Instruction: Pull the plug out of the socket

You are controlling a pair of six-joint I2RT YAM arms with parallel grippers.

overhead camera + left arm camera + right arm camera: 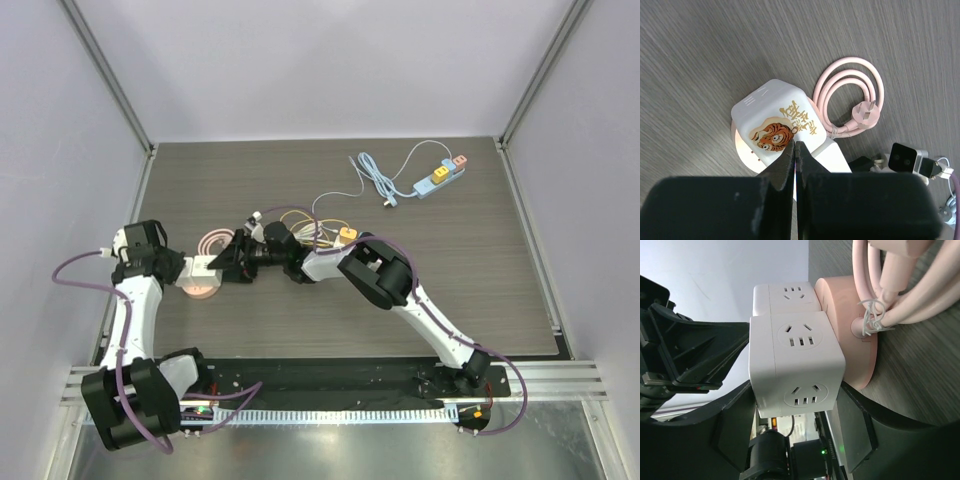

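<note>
The plug (795,365) is a white cube joined to a second white cube, the socket (785,297), which sits on a round pink base (845,335). The set lies near the left edge, somewhat closer to the near edge than the far one. A coiled pink cord (850,95) lies just beside it on the far side.

The right gripper (796,405) is clamped on the plug, one finger flat on each of two opposite faces. The left gripper (796,150) has its jaws together, and its tips rest on top of the socket at the tiger print, seemingly pinning it down.

The plug looks like hard, glossy plastic: light, rigid and likely slippery on its flat faces. A firm squeeze low on those faces, close to the joint, should hold best. Probably only the friction of its pins keeps it in. The light base would likely slide along with it unless it is held down.

Plug and socket line up roughly parallel to the near edge, so that is the long axis. The plug's free end points toward the right edge. A straight pull that way, without twisting, seems safest for the pins.
</note>
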